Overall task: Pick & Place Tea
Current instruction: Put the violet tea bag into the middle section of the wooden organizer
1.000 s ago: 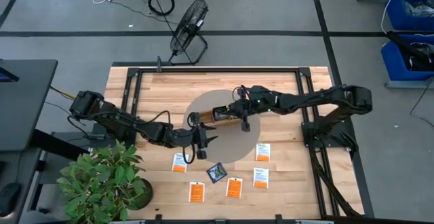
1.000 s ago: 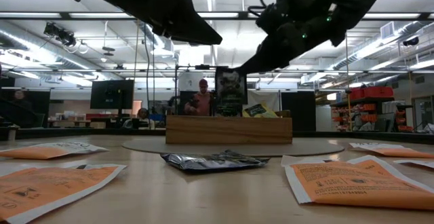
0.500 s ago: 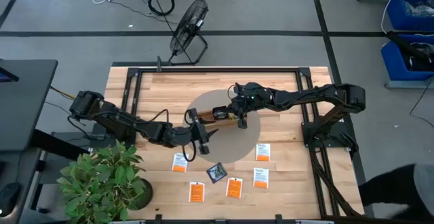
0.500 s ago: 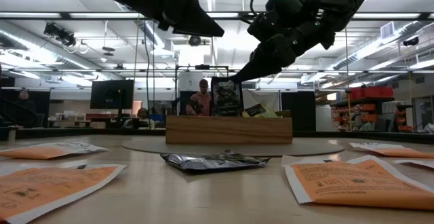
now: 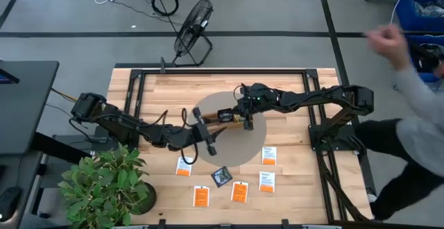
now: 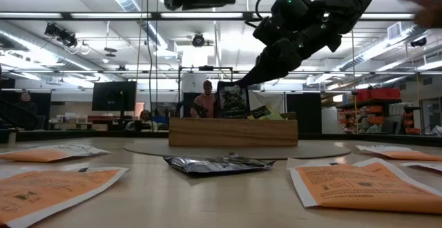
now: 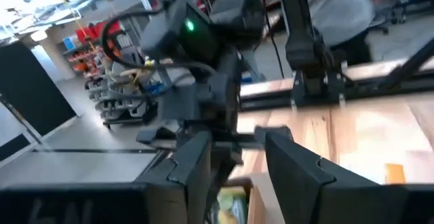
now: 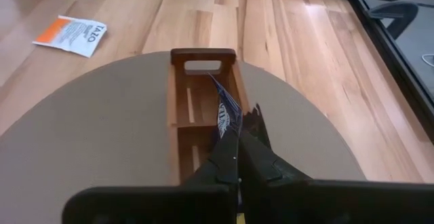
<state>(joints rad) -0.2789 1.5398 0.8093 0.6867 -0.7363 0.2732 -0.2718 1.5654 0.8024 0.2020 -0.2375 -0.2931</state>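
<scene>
a dark tea packet (image 8: pixel 224 113) is being clamped upright by the right claw (image 8: pixel 239 139) over the wooden tray (image 8: pixel 187 108), mid-frame. the left claw (image 7: pixel 234 159) is being held apart just left of centre.

Dark blue-black tea packet (image 8: pixel 226 113), brown wooden tray (image 8: pixel 202 87), orange-and-white packets (image 5: pixel 201 196) on pale wood table (image 5: pixel 291 187)

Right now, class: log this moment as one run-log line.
right gripper: shut on dark tea packet, over wooden tray | left gripper: open, beside tray
</scene>
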